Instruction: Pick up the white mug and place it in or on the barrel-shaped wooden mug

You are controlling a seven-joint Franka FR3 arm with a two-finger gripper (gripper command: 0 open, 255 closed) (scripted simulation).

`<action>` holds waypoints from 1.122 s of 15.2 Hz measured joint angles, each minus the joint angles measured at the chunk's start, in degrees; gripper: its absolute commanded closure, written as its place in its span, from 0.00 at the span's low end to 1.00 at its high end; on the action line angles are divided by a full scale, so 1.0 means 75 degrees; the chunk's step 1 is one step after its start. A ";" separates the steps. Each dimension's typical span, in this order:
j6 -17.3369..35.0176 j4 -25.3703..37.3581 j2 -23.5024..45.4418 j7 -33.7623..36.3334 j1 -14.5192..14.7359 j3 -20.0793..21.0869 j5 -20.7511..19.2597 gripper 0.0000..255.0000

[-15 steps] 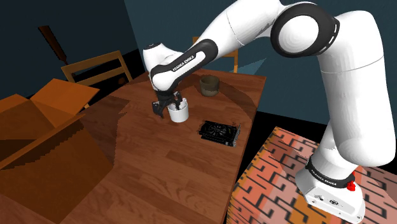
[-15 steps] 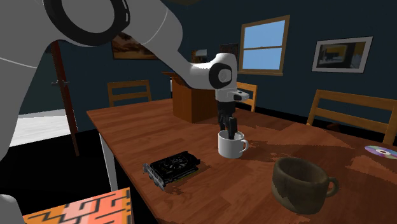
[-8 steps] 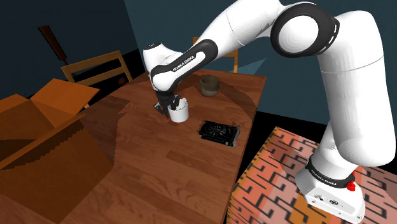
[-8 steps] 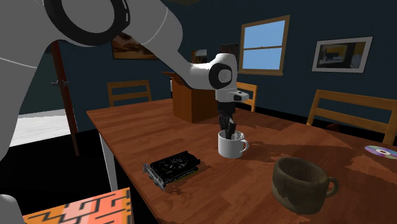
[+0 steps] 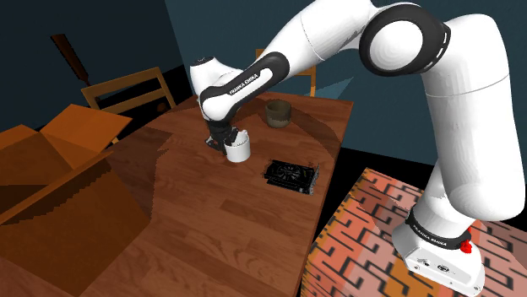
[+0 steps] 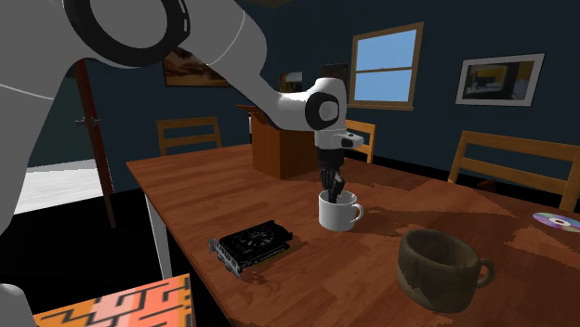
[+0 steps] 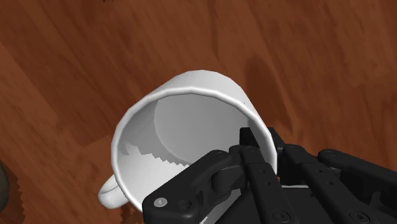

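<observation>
The white mug [image 5: 239, 149] [image 6: 337, 215] stands upright on the wooden table [image 5: 203, 228], its handle pointing toward the second exterior view's right. My black gripper [image 5: 227, 138] [image 6: 333, 190] [image 7: 257, 144] comes down onto its rim and is shut on the mug's wall, one finger inside and one outside. In the wrist view the mug [image 7: 184, 121] is empty. The brown barrel-shaped wooden mug [image 5: 277, 113] [image 6: 435, 268] stands apart from it, farther along the table in the shoulder view and nearer the camera in the second exterior view.
A black graphics card [image 5: 291, 176] [image 6: 253, 245] lies beside the white mug near the table edge. A cardboard box [image 6: 283, 149] stands behind the mug, a disc [image 6: 555, 221] lies at the far right, and chairs [image 5: 127, 89] ring the table. My patterned stand [image 5: 372, 245] is below.
The fingers have closed from wide apart onto the white mug's wall. The arm and the mug have stayed in place.
</observation>
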 measured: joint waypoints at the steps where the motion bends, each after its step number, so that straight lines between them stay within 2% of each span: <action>1: -0.0043 0.0028 -0.0012 -0.0005 0.0000 0.0002 0.0005 1.00; 17: -0.1388 0.0862 -0.0539 -0.0170 -0.0016 0.0069 0.0156 1.00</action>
